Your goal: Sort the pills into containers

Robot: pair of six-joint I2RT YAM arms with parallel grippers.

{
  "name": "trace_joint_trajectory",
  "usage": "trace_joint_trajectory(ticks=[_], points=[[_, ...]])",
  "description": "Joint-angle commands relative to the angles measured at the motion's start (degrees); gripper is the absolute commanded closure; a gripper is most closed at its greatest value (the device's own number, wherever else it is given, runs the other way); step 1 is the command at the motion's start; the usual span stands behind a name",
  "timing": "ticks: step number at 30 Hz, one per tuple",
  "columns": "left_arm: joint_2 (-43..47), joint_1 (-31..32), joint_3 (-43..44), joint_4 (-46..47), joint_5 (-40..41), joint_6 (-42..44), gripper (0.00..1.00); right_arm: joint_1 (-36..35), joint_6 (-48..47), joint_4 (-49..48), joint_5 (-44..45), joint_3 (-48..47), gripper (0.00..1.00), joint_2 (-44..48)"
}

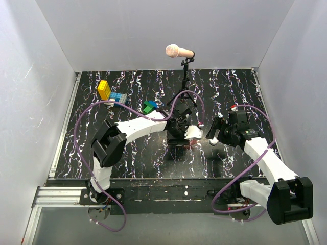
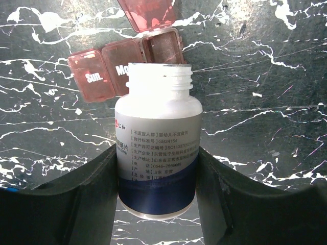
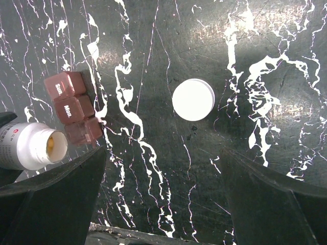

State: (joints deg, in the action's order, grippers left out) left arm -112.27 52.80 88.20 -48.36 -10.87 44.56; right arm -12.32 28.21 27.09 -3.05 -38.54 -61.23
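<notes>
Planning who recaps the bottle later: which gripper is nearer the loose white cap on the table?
Right. The right gripper is open with the cap just ahead of its fingers; the left gripper is farther off, holding the white bottle by the pill box.

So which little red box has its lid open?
The compartment beside Mon., on the side away from Sun.. Its lid is flipped back; the two labelled ones are closed.

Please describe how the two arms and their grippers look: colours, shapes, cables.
Both the left arm and the right arm have smooth white link covers and bulky black joint housings. A thin purple cable loops along each one. The left gripper's fingers and the right gripper's fingers are broad, matte black and curved, with no markings visible.
</notes>
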Motion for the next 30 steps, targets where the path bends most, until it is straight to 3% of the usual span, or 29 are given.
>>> trace_joint_trajectory(ticks=[1,30], points=[[0.56,0.55,2.76,-1.04,0.94,1.32,1.00,0.36,-0.96,-0.11,-0.38,-0.13,0.02,-0.20],[-1.29,3.10,5.05,-4.11,6.92,3.78,1.00,0.98,-1.22,0.07,-0.47,0.49,0.02,-0.47]])
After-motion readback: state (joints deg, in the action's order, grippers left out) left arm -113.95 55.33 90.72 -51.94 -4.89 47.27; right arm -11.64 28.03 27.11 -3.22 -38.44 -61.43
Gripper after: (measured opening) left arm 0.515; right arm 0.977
